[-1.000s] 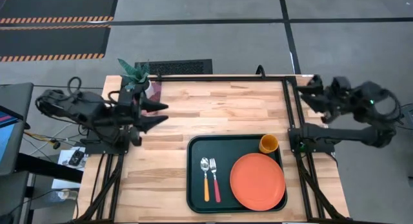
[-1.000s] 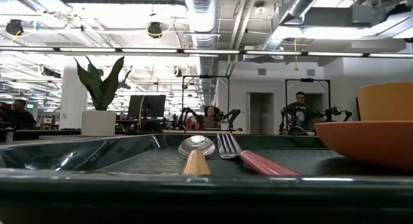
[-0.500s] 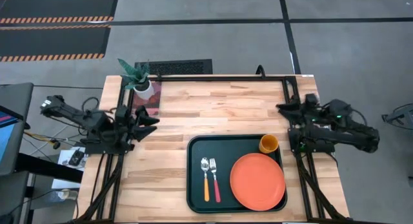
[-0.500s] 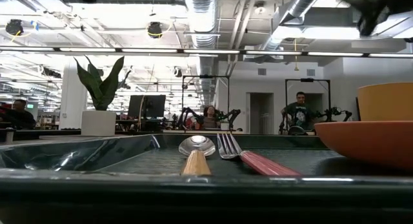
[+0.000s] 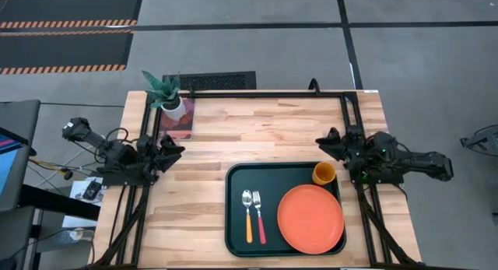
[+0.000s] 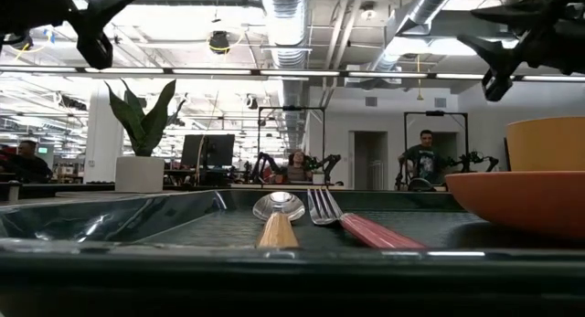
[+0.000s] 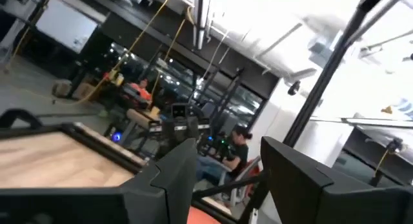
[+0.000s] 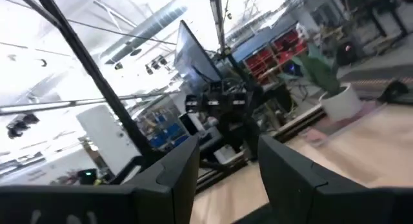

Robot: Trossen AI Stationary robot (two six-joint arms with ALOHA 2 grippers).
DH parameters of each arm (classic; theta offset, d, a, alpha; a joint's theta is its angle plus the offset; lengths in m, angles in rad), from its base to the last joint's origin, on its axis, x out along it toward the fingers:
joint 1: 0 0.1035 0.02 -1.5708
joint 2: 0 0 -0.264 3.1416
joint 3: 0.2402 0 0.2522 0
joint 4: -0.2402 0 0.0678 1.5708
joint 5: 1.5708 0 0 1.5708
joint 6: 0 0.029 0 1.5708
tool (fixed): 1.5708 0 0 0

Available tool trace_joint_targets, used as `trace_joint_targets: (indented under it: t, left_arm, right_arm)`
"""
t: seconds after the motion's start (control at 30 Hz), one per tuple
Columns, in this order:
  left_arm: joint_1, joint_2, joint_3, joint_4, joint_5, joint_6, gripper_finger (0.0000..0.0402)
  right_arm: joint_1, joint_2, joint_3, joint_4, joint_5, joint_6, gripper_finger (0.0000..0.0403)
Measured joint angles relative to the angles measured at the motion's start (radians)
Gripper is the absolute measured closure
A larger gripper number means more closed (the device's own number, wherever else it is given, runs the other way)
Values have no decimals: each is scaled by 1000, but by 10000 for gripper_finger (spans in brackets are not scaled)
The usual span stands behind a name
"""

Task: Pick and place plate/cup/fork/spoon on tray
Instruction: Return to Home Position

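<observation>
Seen from above, a wooden table (image 5: 257, 126) fills the middle of the frame. A dark tray (image 5: 231, 194) lies in its lower right part. The orange-red plate (image 5: 310, 218) sits flat in the tray's right half. The small cup (image 5: 324, 173) stands upright in the tray's upper right corner, just above the plate's rim. The spoon (image 5: 247, 214) and fork (image 5: 257, 215) lie side by side in the tray's left half, metal ends toward the top of the frame. The spoon is on the left and the fork on the right, close together and parallel.

The left tool (image 5: 177, 147) hangs at the table's left edge, well apart from the tray and pointing inward. Its fingers are spread with nothing between them. The right tool (image 5: 323, 139) is at the table's right edge, just above the cup in the frame but not touching it. Its fingers look spread and empty too, though the overhead view shows them small.

A potted plant (image 5: 165, 92) stands at the table's upper left corner.
</observation>
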Motion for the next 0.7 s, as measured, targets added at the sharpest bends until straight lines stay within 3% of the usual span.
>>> trace_joint_targets:
  t: [0.4, 0.7]
  left_arm:
    - [0, -17, -4, -104, -51, 28, 237]
    - [0, -17, -4, -196, -88, 20, 237]
  right_arm:
    - [-43, -2, 1, 8, 4, -158, 221]
    - [-37, -2, 1, -49, 3, -135, 219]
